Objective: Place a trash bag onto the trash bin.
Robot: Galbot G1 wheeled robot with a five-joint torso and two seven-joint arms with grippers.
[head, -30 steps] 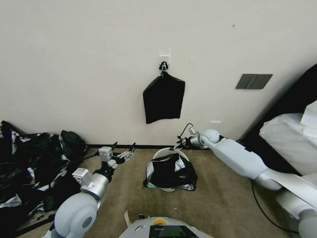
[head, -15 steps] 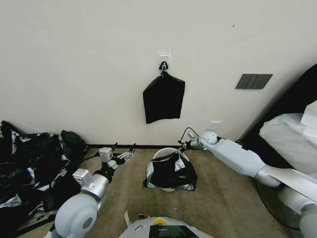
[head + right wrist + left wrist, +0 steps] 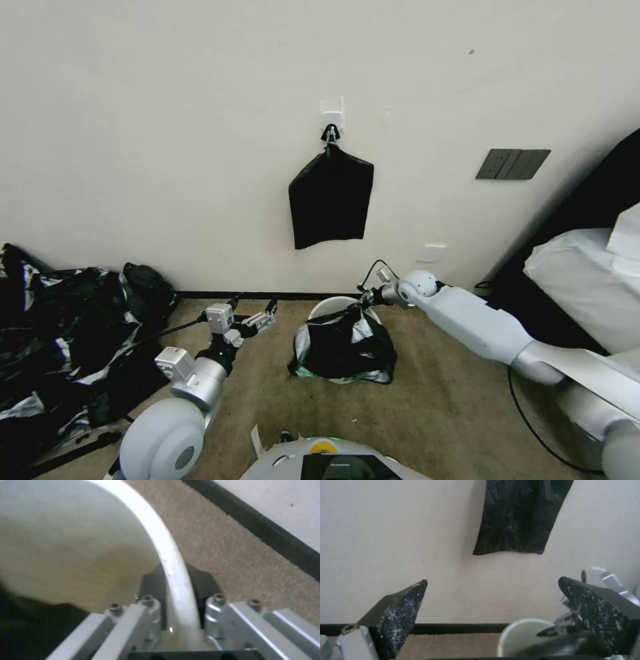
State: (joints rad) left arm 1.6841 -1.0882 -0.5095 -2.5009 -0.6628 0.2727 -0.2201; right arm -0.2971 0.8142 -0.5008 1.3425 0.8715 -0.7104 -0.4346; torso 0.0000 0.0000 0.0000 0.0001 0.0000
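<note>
1. Head view: my left hand [image 3: 252,311] hovers spread and empty above the carpet, left of the trash bin [image 3: 328,307].
2. The trash bag [image 3: 343,347] drapes the bin's near side; thin, soft and slippery, I would pinch its hem.
3. My right hand [image 3: 176,590] is clenched on the bin's far rim.

Trash bag [image 3: 345,347] draped over trash bin [image 3: 329,307]
</note>
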